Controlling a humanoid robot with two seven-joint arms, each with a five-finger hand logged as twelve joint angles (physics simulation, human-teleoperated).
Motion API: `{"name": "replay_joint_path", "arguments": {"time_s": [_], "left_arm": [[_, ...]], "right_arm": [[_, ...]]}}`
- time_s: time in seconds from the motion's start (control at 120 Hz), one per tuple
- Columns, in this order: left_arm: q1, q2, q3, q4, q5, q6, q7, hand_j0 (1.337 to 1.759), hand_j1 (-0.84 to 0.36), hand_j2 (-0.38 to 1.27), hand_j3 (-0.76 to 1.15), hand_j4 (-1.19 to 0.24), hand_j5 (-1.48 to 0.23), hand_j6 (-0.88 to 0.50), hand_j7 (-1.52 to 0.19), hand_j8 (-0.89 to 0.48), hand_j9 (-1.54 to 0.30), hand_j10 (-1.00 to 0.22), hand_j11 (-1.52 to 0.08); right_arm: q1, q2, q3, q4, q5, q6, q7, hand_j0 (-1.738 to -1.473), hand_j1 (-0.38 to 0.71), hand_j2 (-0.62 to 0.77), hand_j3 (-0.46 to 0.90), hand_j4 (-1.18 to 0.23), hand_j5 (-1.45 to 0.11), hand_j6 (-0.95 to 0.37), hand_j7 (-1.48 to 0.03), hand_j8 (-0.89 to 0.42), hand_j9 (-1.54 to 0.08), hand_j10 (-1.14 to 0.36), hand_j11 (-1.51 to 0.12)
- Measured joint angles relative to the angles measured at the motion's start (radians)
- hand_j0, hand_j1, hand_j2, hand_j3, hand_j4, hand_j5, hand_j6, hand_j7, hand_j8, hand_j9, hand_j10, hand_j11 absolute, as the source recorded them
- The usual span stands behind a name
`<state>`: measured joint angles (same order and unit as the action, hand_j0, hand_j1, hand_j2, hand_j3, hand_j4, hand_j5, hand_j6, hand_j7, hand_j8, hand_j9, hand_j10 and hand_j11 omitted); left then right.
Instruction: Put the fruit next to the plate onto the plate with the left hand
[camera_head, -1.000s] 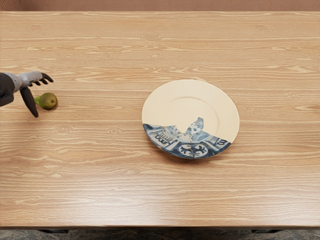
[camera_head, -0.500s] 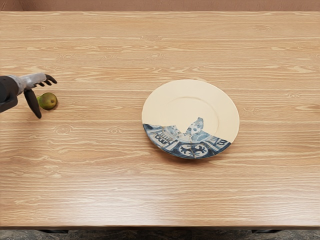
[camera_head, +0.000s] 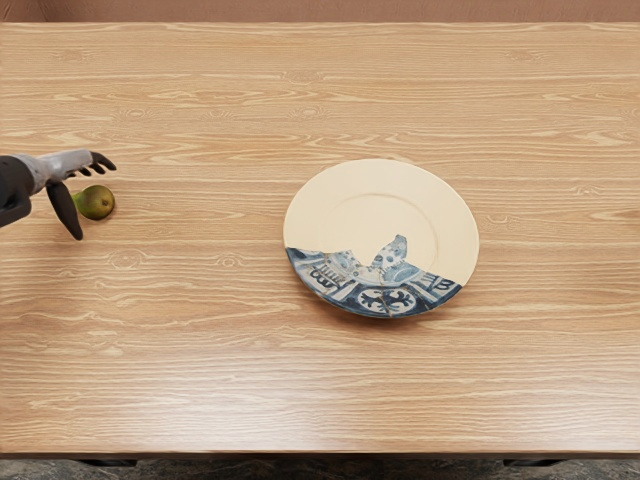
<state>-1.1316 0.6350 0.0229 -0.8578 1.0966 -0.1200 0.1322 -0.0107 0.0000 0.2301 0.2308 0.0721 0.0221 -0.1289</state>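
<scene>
Both fruit and plate unmoved; left hand edged closer.

table: light wood grain | behind: brown strip | front: dark speckled floor

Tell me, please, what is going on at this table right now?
The robot's left hand comes in from the left edge with its fingers spread, right beside a small green fruit. The fruit lies on the wooden table and has not been grasped. It is meant to go onto the cream and blue plate, which sits well off to the right near the middle of the table. The right arm is out of view.
</scene>
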Motion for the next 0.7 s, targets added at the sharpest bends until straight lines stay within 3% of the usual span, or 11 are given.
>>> {"name": "replay_joint_path", "arguments": {"time_s": [0.308,0.7], "left_arm": [[0.004,-0.009,0.009,0.044,0.0,0.019,-0.053,1.658,0.09,0.05,0.0,-0.22,-0.28,-0.22,-0.28,-0.22,-0.28,-0.22,-0.28],[0.024,-0.009,0.02,0.058,-0.003,0.049,-0.062,1.658,0.07,0.05,0.0,-0.24,-0.31,-0.24,-0.31,-0.24,-0.31,-0.24,-0.31]], "right_arm": [[0.0,0.0,0.0,0.002,0.0,0.0,0.0,-1.658,-0.32,-0.01,0.0,-0.03,-0.03,-0.03,-0.03,-0.03,-0.03,-0.03,-0.03],[0.0,0.0,0.0,0.002,0.0,0.0,0.0,-1.658,-0.32,-0.01,0.0,-0.03,-0.03,-0.03,-0.03,-0.03,-0.03,-0.03,-0.03]]}}
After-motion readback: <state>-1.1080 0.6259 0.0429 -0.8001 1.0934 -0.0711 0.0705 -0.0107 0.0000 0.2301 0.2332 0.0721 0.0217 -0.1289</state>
